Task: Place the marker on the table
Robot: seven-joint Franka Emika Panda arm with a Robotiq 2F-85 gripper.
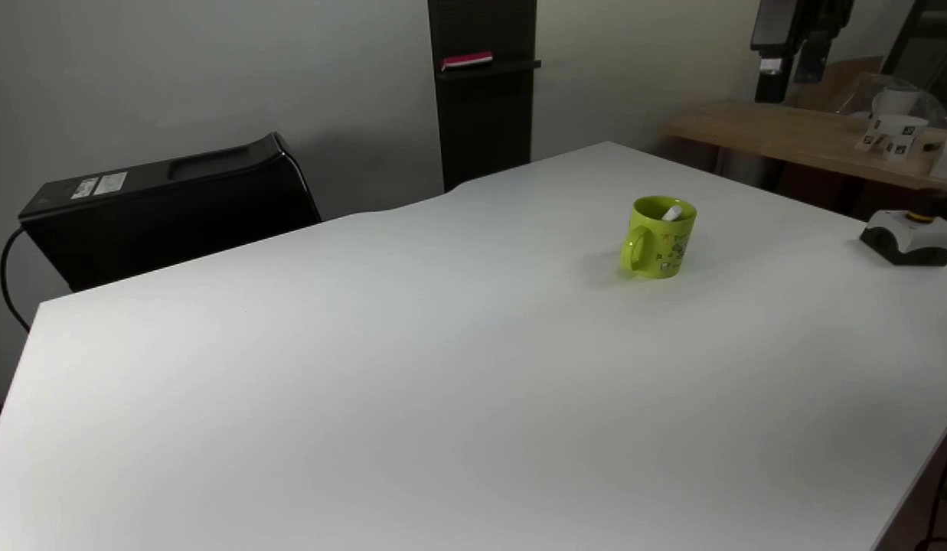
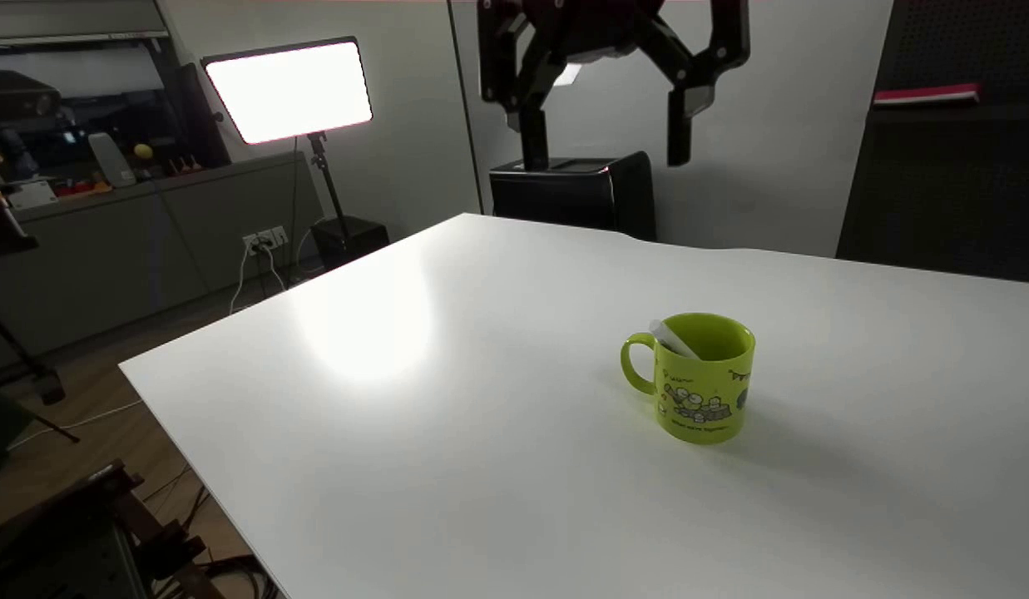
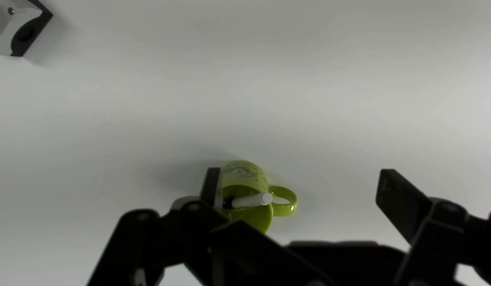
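The white marker [image 1: 672, 213] leans tilted inside the lime-green mug [image 1: 658, 249]. Its white end sticks up at the rim, on the handle side, in an exterior view [image 2: 669, 339] and the wrist view [image 3: 251, 200]. A dark part shows deeper in the mug in the wrist view; the rest is hidden. The mug stands upright on the white table [image 1: 351, 398]; it also shows in an exterior view [image 2: 701, 403]. My gripper [image 2: 607, 148] is open and empty, well above the table. In the wrist view, its left finger overlaps the mug's edge and the jaws [image 3: 301, 176] are wide apart.
A grey and black device [image 1: 911, 239] with a yellow ring stands near the table's edge; it also shows in the wrist view [image 3: 21, 29]. A wooden table [image 1: 787, 130] holds white cups [image 1: 894, 130]. A black box [image 1: 174, 210] stands behind the white table. A lit lamp panel [image 2: 289, 91] stands beyond.
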